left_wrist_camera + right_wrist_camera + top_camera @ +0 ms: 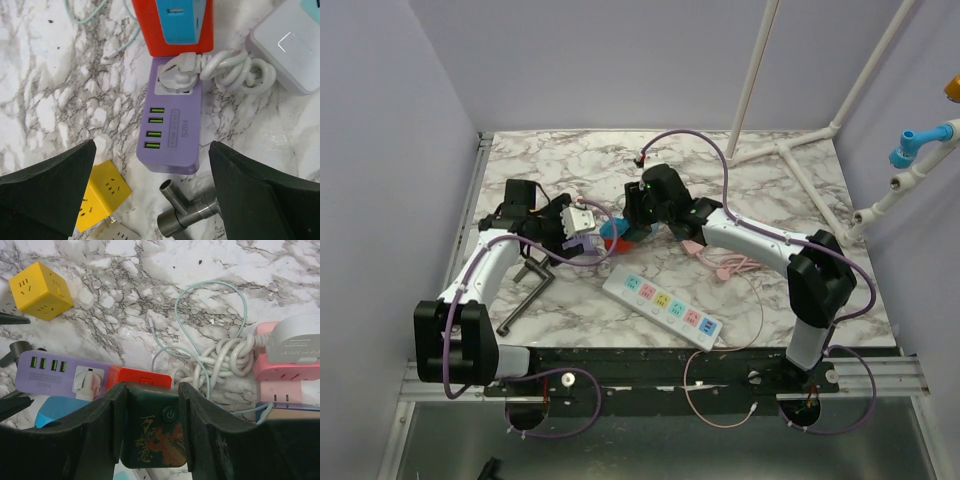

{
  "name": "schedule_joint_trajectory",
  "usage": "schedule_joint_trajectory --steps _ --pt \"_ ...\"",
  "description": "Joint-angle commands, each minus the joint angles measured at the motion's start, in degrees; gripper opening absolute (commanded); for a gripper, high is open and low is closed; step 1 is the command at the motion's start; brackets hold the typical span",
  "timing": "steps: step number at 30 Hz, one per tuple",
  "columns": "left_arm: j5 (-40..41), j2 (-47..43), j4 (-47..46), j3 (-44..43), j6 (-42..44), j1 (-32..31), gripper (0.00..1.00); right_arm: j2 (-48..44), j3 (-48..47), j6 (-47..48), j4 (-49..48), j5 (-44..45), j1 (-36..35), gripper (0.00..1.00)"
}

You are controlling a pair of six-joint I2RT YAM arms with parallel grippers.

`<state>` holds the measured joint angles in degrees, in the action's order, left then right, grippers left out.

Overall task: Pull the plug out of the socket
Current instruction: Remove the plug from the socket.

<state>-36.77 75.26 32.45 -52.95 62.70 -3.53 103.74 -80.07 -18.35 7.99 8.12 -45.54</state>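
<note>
A white plug (177,75) sits in the end outlet of a purple socket strip (172,125) with green USB ports, lying flat on the marble. Its white cord (240,70) is coiled beside it. My left gripper (151,150) hangs open above the strip's USB end, its fingers wide on either side and touching nothing. In the right wrist view the purple socket strip (55,372) and plug (89,382) lie to the left. My right gripper (152,410) is shut on a dark cube (155,435) with a dragon print and a power button.
A red and blue block (172,27) abuts the purple strip's far end. A yellow cube socket (100,200) and a metal valve (187,210) lie near my left fingers. A white multi-colour power strip (662,305), a pink strip (285,372) and tangled cables (225,357) crowd the middle.
</note>
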Motion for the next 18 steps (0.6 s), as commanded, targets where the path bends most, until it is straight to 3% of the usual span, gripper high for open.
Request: schedule_joint_trajectory --steps 1,4,9,14,18 --pt "-5.2 3.4 11.0 -2.8 4.2 0.1 0.99 -1.9 1.5 0.6 2.4 1.9 0.7 0.50" --pt "-6.8 6.2 17.5 -6.3 5.0 0.1 0.98 -2.1 2.0 0.6 2.2 2.0 0.6 0.50" --pt "-10.7 13.2 24.3 -14.4 -4.0 2.4 0.99 -2.6 3.2 0.3 1.7 2.2 0.6 0.50" --pt "-12.7 15.0 20.6 -15.8 -15.6 3.0 0.98 -3.3 3.8 0.3 1.4 2.3 0.6 0.50" --pt "-13.4 16.0 19.6 -16.1 -23.3 3.0 0.91 -3.7 3.9 0.4 1.4 2.6 0.6 0.50"
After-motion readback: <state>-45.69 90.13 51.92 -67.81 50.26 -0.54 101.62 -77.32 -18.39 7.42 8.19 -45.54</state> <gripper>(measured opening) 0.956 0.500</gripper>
